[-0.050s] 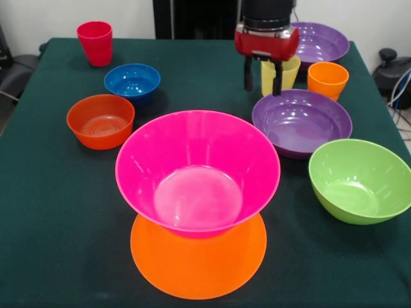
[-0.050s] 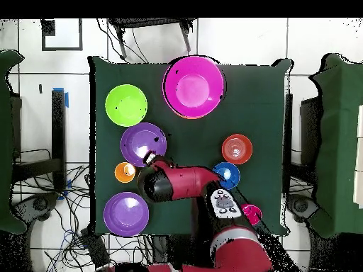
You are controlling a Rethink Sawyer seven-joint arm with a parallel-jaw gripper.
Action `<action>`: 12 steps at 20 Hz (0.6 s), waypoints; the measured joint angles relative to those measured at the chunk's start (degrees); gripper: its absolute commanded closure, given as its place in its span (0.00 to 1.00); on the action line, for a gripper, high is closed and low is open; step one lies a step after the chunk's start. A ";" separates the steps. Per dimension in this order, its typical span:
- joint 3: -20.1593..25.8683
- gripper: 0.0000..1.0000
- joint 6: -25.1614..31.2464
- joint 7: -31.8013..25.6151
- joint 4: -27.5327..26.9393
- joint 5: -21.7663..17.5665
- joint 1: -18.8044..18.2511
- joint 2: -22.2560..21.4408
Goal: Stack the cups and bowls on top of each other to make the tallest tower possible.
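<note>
Dark green tabletop [image 1: 51,212] holds your scattered bowls; your hand [image 1: 262,77] hangs released just in front of the upright pale yellow cup [image 1: 287,70], directly behind it, with the pink-on-orange tower [image 1: 198,170] well apart.

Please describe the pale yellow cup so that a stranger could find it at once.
Start from the big pink bowl on the upturned orange bowl, then look behind the purple bowl beyond it. There the pale yellow cup stands beside an orange cup, directly behind the gripper; it alone is translucent.
</note>
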 measured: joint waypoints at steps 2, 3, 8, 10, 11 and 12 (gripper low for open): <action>-0.23 0.00 -1.44 0.00 -0.01 0.31 0.55 1.13; -0.40 0.00 -2.32 0.00 -0.01 0.61 0.97 1.87; -1.25 0.00 -5.44 0.00 0.01 2.11 2.76 4.83; -1.53 0.00 -6.11 0.00 0.00 2.81 3.32 6.04; -1.71 0.00 -6.39 0.00 0.01 3.12 3.63 6.61; -2.01 0.00 -6.71 -0.01 0.00 3.34 4.01 7.10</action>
